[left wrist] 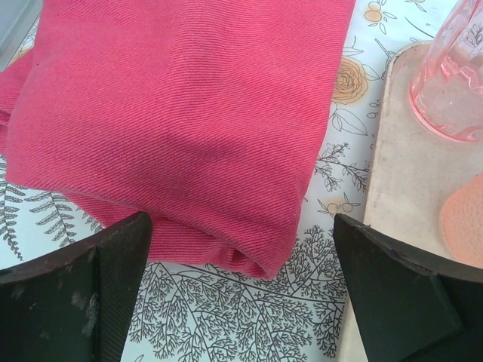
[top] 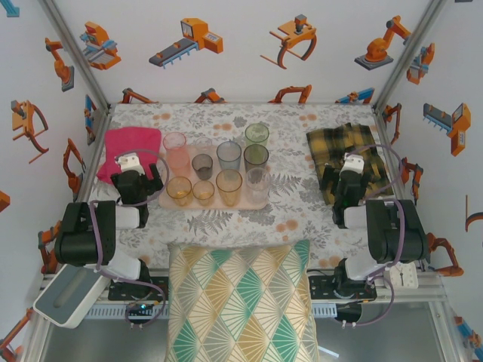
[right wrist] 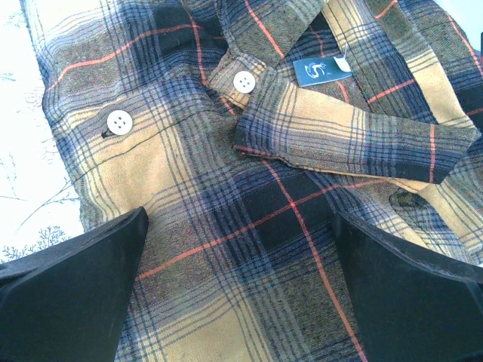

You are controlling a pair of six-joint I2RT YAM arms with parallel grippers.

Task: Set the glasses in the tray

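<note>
Table (top: 290, 136) has a floral cover. A big diamond-pattern cushion (top: 241, 302) sits at its near edge, between the two arm bases.

The tray (top: 226, 206) is centre-left on the table, long side across, and its bare floor shows in the left wrist view (left wrist: 407, 173).

The plaid shirt (top: 343, 143) lies crumpled at the far right, well apart from the tray. Its buttons and collar label show in the right wrist view (right wrist: 226, 226). The folded pink cloth (top: 132, 147) lies far left, near the tray's left end but not touching it (left wrist: 189, 113).

Left gripper (top: 132, 175): jaws spread wide with nothing between them, over the near edge of the pink cloth (left wrist: 241, 226). Its right finger is above the tray's left rim.

Right gripper (top: 349, 177): jaws also wide apart and empty, over the plaid shirt (right wrist: 241, 219).

The glasses (top: 229, 185) number about ten, all upright and clustered on the tray:
- **Far side:** tall pink (top: 174, 147), clear, blue-grey (top: 229, 154), green (top: 256, 134), with a dark olive one just in front of the green.
- **Middle:** small grey (top: 202, 164).
- **Near side:** three amber, one clear (top: 257, 181).

I can't tell whether the green one's base is fully inside the far rim. The pink glass stands at the tray's left end (left wrist: 449, 83).
</note>
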